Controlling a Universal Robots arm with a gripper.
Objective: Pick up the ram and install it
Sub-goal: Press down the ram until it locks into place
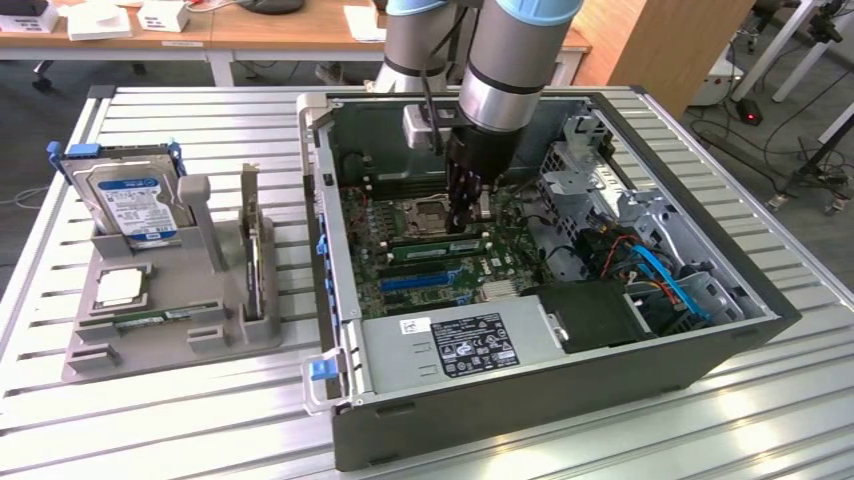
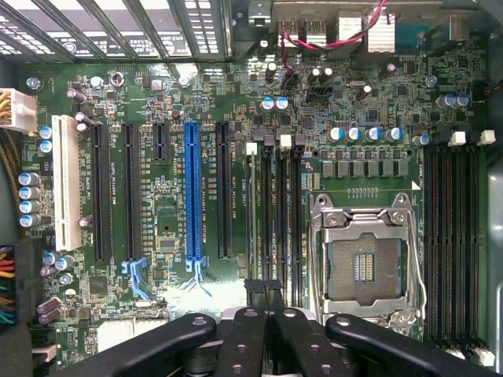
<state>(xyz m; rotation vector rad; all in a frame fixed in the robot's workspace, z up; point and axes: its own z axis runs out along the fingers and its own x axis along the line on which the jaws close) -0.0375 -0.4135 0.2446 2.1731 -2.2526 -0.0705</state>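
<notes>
Gripper (image 1: 466, 222) fingers (image 2: 244, 339) closed together, down inside the open dark-grey computer case (image 1: 534, 420). Long thin green ram stick (image 1: 434, 246) lies in its slot beside the CPU socket (image 2: 363, 263). Press straight down and evenly; tilt risks leaving one end unlatched.

The ram (image 1: 434, 246), a long thin green stick, stands on its long edge in a slot on the motherboard (image 1: 400, 225) just beside the CPU socket (image 1: 424, 212), seen edge-on as a dark strip (image 2: 271, 236) beside the socket (image 2: 363, 259).
</notes>
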